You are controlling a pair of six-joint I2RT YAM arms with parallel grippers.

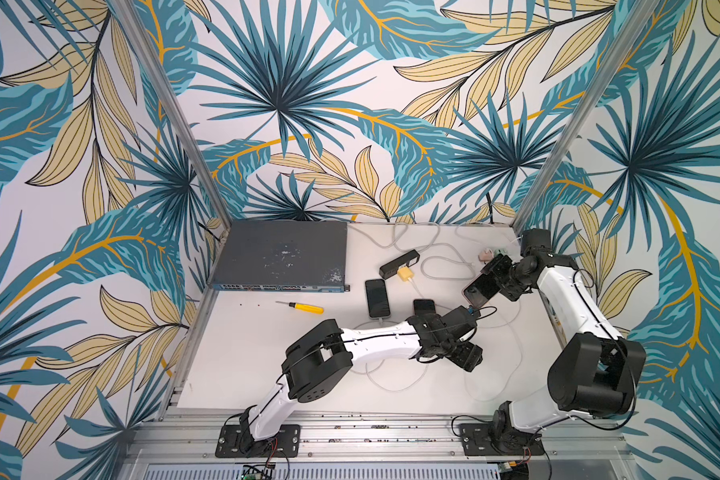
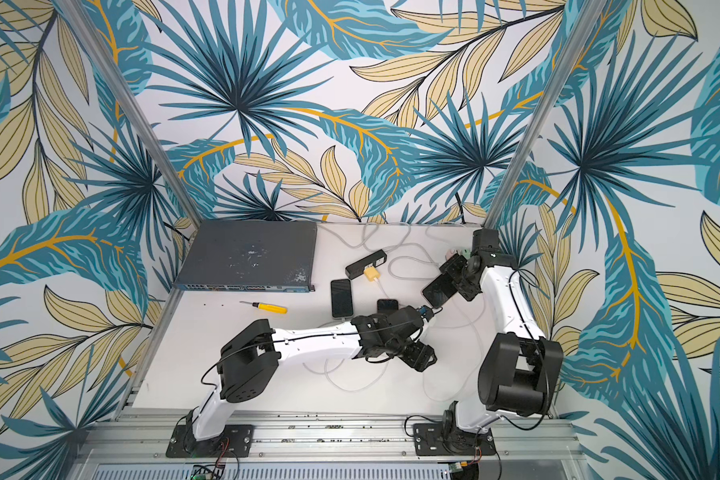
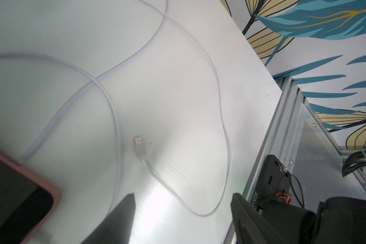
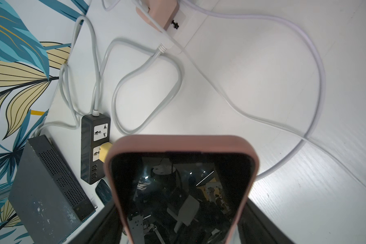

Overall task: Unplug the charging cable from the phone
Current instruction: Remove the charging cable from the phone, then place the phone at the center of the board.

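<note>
The phone (image 4: 181, 190), dark-screened in a pink case, is held tilted above the table, and my right gripper (image 4: 180, 211) is shut on its lower part. Both top views show the phone (image 1: 481, 291) (image 2: 439, 291) at the right arm's tip. The charging cable's white plug (image 3: 140, 145) lies loose on the table, apart from the phone (image 3: 19, 196), and its cable (image 3: 226, 131) loops away across the surface. My left gripper (image 3: 183, 196) hangs open above the cable with nothing between its fingers (image 3: 127, 209).
Two more phones (image 1: 377, 298) (image 1: 424, 306) lie mid-table. Behind them is a black power strip (image 1: 400, 264) with a yellow charger (image 1: 404, 273). A grey network switch (image 1: 281, 255) fills the back left, with a yellow screwdriver (image 1: 304, 307) in front of it. White cables (image 1: 395, 382) trail under the left arm.
</note>
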